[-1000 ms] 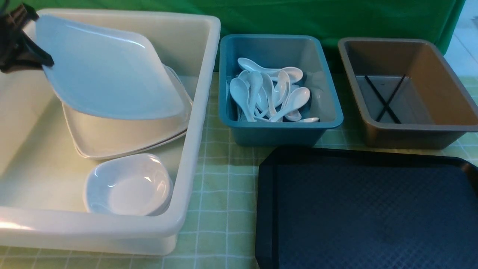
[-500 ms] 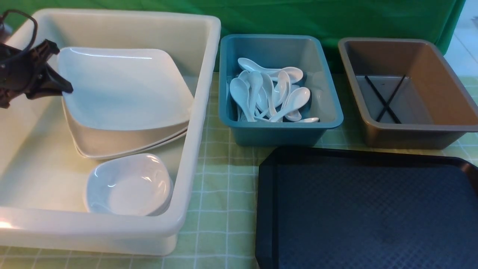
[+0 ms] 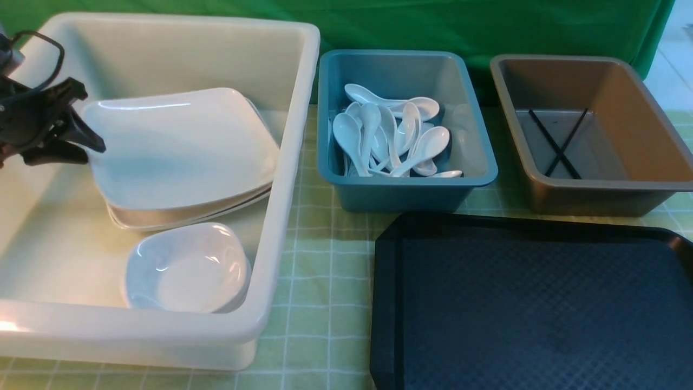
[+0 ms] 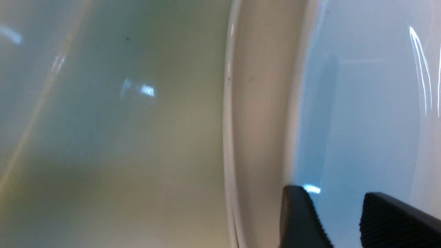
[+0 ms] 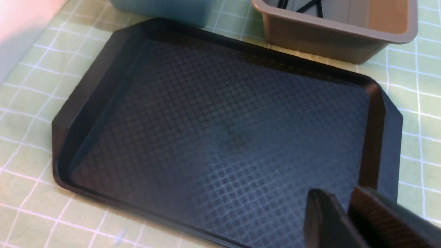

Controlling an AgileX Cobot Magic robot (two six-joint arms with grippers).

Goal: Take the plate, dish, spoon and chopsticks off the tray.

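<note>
Plate (image 3: 178, 146) lies tilted atop stacked plates (image 3: 178, 216) inside the white bin (image 3: 281, 162), its left edge between the parted fingers of the left gripper (image 3: 89, 146); contact not discernible. Tray (image 3: 530, 303) sits bare, cut off at frame bottom. Blue bin (image 3: 476, 162) holds the spoons (image 3: 390, 138); brown bin (image 3: 622, 184) holds crossed chopsticks (image 3: 557, 143). Small dish (image 3: 187, 268) rests in the white bin. Right gripper (image 5: 344, 203), partly cropped, hovers over the tray, a narrow gap between its fingers, gripping nothing.

Front view faces forward over the tabletop (image 3: 314, 325). Left wrist sits very near the plate (image 4: 361, 113). Right wrist looks down on the tray (image 5: 220, 137), shared with front (image 3: 530, 314).
</note>
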